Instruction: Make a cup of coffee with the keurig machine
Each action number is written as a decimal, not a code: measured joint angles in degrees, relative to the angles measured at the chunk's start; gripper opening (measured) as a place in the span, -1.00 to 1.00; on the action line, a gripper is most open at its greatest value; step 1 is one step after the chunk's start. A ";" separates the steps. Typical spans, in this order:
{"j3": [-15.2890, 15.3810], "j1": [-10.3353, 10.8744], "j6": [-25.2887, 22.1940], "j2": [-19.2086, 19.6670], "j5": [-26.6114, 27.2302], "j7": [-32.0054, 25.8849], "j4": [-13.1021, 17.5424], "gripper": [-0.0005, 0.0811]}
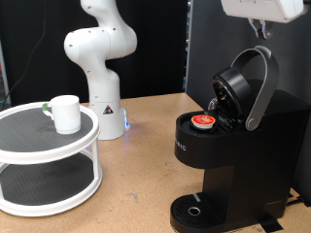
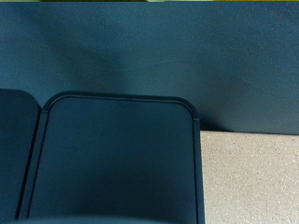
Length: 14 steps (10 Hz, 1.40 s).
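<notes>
Keurig machine (image 1: 228,136) open, pod (image 1: 203,120) seated.

A tan, speckled tabletop (image 1: 146,170) fills the lower half of the exterior view. At lower left on it stands a white two-tier round stand (image 1: 49,160), with the cup (image 1: 65,114) on its top tier. The robot's white base (image 1: 105,112) sits at centre, behind. The keurig machine (image 1: 228,160) stands at lower right.
</notes>
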 joint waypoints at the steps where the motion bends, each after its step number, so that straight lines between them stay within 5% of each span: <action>1: 0.60 0.01 0.59 0.41 -0.16 0.56 -0.01 -0.98; 14: 2.10 -0.71 1.06 1.63 -1.15 0.86 -1.12 -0.98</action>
